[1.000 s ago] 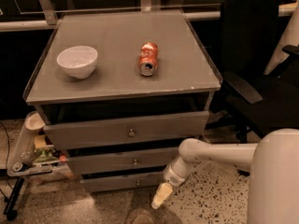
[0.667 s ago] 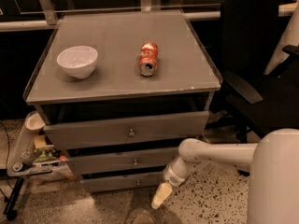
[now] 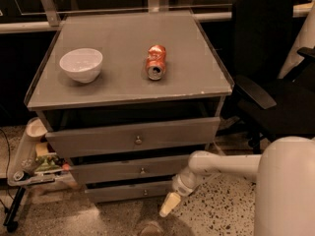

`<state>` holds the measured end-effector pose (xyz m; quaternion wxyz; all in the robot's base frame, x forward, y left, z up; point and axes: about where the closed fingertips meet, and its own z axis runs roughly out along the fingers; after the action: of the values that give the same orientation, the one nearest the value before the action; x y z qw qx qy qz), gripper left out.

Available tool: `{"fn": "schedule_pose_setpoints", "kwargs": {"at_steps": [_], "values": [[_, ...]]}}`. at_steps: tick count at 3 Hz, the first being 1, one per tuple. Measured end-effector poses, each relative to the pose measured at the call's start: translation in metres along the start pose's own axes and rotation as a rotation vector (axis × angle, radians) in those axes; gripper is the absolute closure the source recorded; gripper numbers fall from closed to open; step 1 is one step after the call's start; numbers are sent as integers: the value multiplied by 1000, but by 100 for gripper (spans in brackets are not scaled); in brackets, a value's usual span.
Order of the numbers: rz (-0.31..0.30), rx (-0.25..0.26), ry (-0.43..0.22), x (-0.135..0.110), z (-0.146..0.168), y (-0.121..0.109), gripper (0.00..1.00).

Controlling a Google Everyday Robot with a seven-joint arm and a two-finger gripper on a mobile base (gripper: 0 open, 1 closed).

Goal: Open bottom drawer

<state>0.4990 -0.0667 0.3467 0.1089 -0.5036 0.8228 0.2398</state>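
Obs., single camera view looking down on the drawer cabinet (image 3: 133, 90).

- Cabinet: grey, three flat fronts stacked, each with a small round knob at centre. Dark gaps showed above each front.
- The bottom drawer (image 3: 118, 192) was the lowest front, at 6 o'clock of the cabinet, just above the speckled floor (image 3: 226, 215). Its knob (image 3: 144, 192) sat at mid-front. The front lay roughly in line with the middle drawer (image 3: 113, 171) above it; whether it was fully seated could not be told.
- The top drawer (image 3: 98, 139) was the widest of the three fronts.
- The gripper (image 3: 169, 205) hung low at about 4 o'clock of the bottom drawer's knob, just beside the drawer's right end and close over the floor, its cream tip pointing toward 7 o'clock. It was apart from the knob. Contact with the drawer front could not be told; the gripper was open.
- The white arm (image 3: 221, 163) ran in from 3 o'clock, crossing in front of the right end of the middle drawer, then bent down to the gripper. The rounded white robot body (image 3: 288, 191) filled the corner at 4 o'clock.
- On the cabinet top: a white bowl (image 3: 81, 64), upright, at 9 o'clock; a dented red can (image 3: 156, 62), lying on its side, near centre with its open end toward the camera. The two were well apart.
- A black office chair (image 3: 270, 77) stood at 3 o'clock of the cabinet.
- A small cart (image 3: 22, 167) with assorted items stood at 8 o'clock.
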Motion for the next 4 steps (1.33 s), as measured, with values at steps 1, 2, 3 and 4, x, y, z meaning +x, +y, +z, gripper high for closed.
{"fn": "schedule_pose_setpoints", "kwargs": {"at_steps": [1,2,3,4], "values": [[18,38,-31,4,12,-27,0],[53,52,-44,13,27,-47,0],[55,52,-45,13,28,-47,0],[45,84,-16,12,28,-42,0]]}}
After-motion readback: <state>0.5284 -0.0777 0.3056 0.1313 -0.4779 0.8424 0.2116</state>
